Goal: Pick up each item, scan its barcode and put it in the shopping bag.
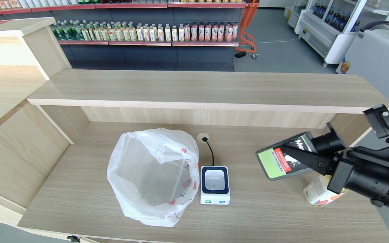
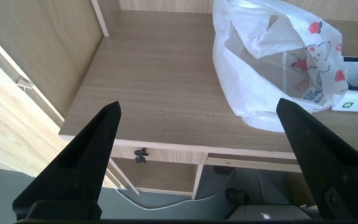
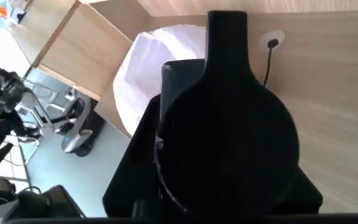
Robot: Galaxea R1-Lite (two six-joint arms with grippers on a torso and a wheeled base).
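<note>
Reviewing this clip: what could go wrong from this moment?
1. The right end effector holds the dark package tilted, off to the side of the scanner; its barcode may miss the window.
2. The can beneath that arm could get knocked.
3. The shopping bag has a limp rim beside the scanner; the package may snag it.

One translucent white plastic shopping bag (image 1: 154, 175) with red print. One square white barcode scanner (image 1: 215, 185) with a dark blue frame, on one black cable (image 1: 210, 148). Two items: one dark flat rectangular packet (image 1: 284, 157) with a green and red label, one cylindrical can (image 1: 317, 193) with a pale label.
</note>
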